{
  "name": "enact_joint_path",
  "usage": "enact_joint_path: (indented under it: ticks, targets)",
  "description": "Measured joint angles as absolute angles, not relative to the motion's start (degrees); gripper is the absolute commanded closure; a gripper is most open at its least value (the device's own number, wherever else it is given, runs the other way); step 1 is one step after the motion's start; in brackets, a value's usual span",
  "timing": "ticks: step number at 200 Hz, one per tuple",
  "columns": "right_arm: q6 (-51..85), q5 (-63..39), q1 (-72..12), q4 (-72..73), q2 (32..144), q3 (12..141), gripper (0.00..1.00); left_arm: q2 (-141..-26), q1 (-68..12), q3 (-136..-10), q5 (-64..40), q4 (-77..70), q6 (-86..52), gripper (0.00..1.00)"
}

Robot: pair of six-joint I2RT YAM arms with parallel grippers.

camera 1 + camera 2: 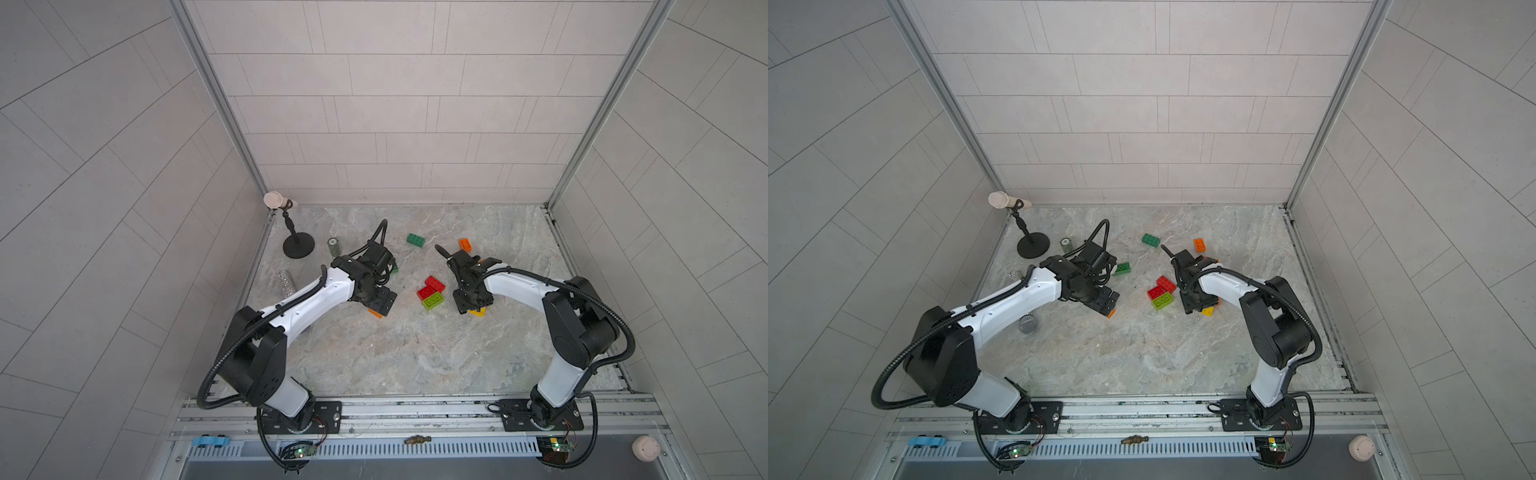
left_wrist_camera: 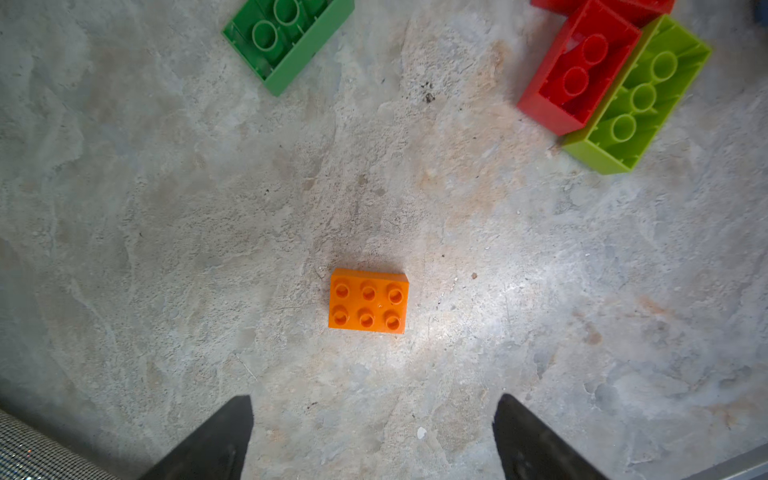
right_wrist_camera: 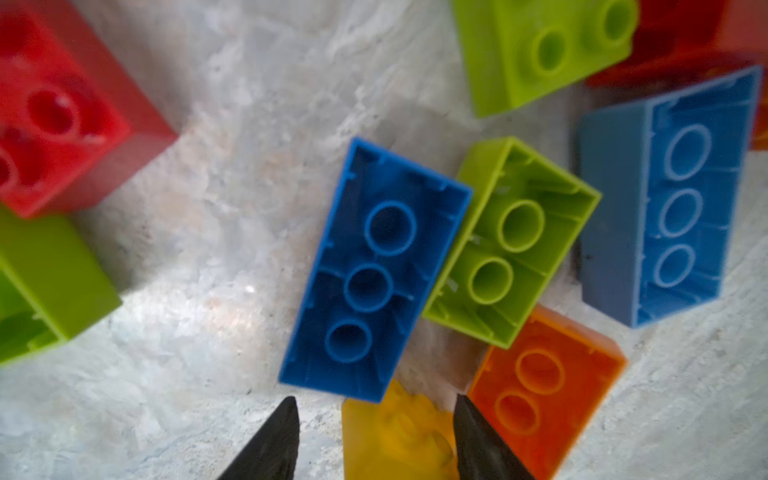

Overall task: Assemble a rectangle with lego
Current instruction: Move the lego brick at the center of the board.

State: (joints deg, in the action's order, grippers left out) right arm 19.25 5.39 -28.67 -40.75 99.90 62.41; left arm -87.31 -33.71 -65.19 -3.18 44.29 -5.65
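Over marble tabletop point(image 2: 166, 208), left gripper point(image 2: 376, 397) spread wide, short of orange brick point(image 2: 368, 301); right gripper point(image 3: 376, 397) part-spread astride yellow brick point(image 3: 399, 436); stud writing unreadable.

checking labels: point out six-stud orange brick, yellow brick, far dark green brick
six-stud orange brick point(image 2: 368, 301): left wrist view, top
yellow brick point(image 3: 395, 434): right wrist view, visible face
far dark green brick point(image 1: 415, 240): a top view, top

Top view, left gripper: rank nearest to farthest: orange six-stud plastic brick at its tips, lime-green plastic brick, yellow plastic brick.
1. Orange six-stud plastic brick: directly beneath the left gripper.
2. Lime-green plastic brick: mid-table, to its right.
3. Yellow plastic brick: farther right still.
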Motion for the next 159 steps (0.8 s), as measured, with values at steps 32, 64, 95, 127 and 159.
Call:
enact_joint_path:
  ticks: [32,64,95,127,159]
  targets:
    - [22.0,10.0,-35.4,-43.9,98.5,61.1,0.50,-85.5,-33.5,-64.8,-3.5,42.2,-6.5,0.05]
    - [26.2,11.6,-41.4,-45.7,96.7,59.9,0.63,-84.7,-33.5,-64.1,-3.6,40.6,-6.9,0.05]
    - [29.7,14.2,-45.5,-46.8,98.3,60.1,0.64,-84.6,-33.5,-63.8,-3.6,40.2,-7.1,0.05]
    - [31.3,17.0,-46.7,-47.9,99.8,60.9,0.66,-83.4,-33.5,-62.3,-3.6,39.7,-7.3,0.05]
    - [31.5,20.4,-46.7,-48.6,102.1,63.0,0.75,-82.7,-33.5,-61.9,-3.4,39.4,-7.7,0.05]
